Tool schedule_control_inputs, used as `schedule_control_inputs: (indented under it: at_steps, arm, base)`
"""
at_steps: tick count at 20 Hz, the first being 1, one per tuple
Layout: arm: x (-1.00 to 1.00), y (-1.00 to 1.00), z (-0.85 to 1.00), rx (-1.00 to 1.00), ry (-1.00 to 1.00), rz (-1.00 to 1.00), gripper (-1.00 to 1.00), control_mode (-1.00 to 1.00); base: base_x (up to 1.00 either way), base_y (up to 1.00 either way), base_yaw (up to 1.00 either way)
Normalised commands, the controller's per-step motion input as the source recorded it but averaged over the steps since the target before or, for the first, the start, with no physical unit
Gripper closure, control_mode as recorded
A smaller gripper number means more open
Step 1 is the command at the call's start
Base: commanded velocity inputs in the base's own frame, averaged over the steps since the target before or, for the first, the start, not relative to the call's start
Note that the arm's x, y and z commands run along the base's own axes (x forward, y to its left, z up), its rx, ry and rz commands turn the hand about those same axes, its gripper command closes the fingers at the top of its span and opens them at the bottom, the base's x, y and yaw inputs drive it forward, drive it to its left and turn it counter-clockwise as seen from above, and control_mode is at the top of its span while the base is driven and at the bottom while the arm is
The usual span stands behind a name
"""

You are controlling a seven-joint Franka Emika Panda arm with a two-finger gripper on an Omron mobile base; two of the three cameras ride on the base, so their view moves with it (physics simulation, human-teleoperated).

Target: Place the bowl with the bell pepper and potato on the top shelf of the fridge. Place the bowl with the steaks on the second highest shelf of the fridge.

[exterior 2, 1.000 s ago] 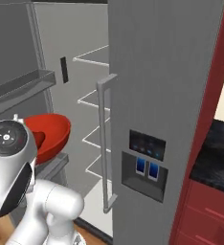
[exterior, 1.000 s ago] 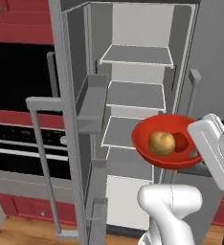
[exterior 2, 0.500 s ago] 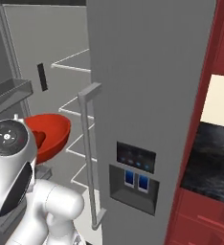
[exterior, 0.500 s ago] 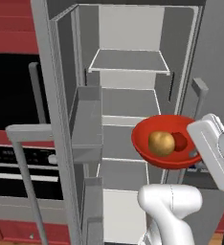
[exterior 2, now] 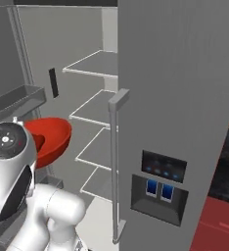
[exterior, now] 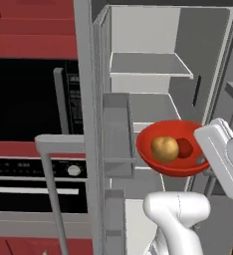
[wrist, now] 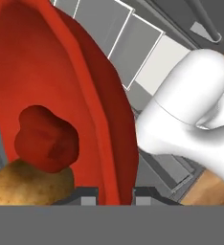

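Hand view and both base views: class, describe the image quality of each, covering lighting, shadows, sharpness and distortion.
Left base view: flat, even rendered light, no glare; the red bowl is crisp, its inside softly shaded. Right base view: soft shading on the fridge door, no hard shadows. Hand view: the bowl looms large and stretched by closeness; the potato and bell pepper look slightly soft.

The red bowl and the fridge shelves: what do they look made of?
The bowl looks like glazed ceramic or plastic: even bright red-orange, thick smooth rim, though the render leaves it open. The top shelf looks like a thin pale panel, perhaps frosted glass or plastic, with a light edge.
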Motion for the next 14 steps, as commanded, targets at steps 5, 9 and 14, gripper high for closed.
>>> schedule_control_inputs:
  at_steps: [5, 9, 14]
  arm:
    - [-0.09, -0.05, 0.12, 0.00, -0.03, -0.11, 1.00, -1.00]
    - [-0.07, -0.02, 0.74, 0.00, -0.20, -0.32, 1.00, -1.00]
    - [-0.01, -0.01, 0.97, 0.13, -0.11, -0.23, 1.00, -1.00]
  base:
    - [0.05, 0.01, -0.14]
    - [0.00, 0.00, 0.00]
    - [0.00, 0.00, 0.00]
